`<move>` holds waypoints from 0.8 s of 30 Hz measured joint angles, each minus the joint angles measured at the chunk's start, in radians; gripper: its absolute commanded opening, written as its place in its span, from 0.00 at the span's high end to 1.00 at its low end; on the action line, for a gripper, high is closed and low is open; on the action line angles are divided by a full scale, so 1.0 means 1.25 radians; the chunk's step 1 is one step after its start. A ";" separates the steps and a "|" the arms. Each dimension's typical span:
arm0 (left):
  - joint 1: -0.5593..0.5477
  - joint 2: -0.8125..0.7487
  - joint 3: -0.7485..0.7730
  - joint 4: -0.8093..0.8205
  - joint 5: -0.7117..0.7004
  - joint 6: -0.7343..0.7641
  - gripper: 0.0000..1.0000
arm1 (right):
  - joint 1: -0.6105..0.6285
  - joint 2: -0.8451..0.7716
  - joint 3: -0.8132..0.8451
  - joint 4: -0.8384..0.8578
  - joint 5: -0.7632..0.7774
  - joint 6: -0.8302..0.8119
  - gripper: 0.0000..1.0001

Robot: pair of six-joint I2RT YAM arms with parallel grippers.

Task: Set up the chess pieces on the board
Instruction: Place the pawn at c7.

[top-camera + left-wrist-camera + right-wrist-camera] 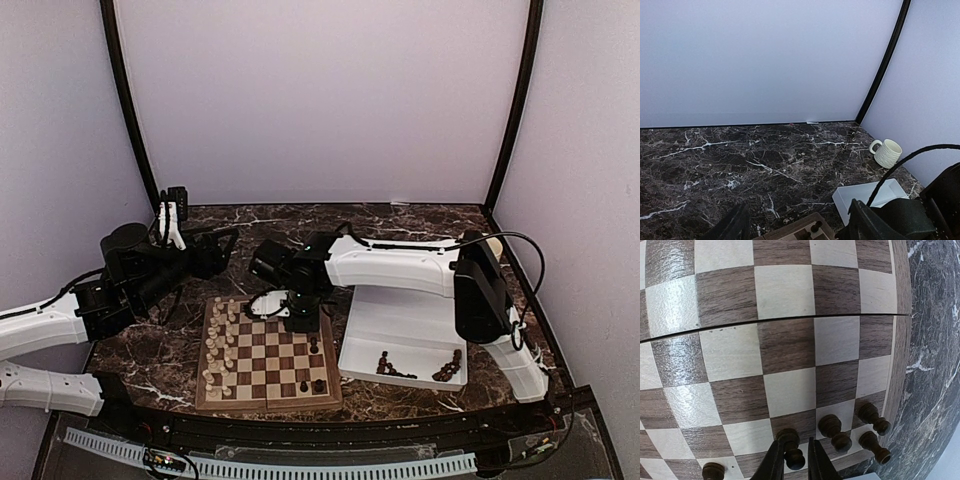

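1. Nearest, on the right, the white tray (400,325) lies on the bench (160,365) just beside the board. Loose dark pieces (448,368) lie in two small clusters along its near side.
2. Left of the tray, the board (268,403) sits at the near middle of the bench. Cream pieces (218,345) line its left side, and a few placed dark pieces (318,385) stand toward its right side.
3. At the board's far right corner the right jaws reach down and are part open around one dark piece (791,450). Its neighbours (835,432) stand just beside it along the edge.
4. Handling, as a judgement:
   - The pieces look light, rigid and smooth-turned.
   - Each has a narrow foot, so it is likely to slip, roll or tip at a slight knock.
   - The best hold is across the waist below the head, with the jaws coming straight down.
   - Neighbours stand close, so the release should be narrow and vertical.
   - Pieces lying flat in the tray will need a grip across the stem.
5. Farther back on the left, the left jaws stand apart and hold nothing. They are raised clear of the bench and well apart from the board.
6. Farthest, a cream mug (886,152) stands near the far right corner, beyond the tray.
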 measured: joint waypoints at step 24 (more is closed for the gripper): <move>0.000 0.035 0.084 -0.074 0.045 0.035 0.31 | -0.028 -0.264 -0.128 0.021 -0.117 0.005 0.68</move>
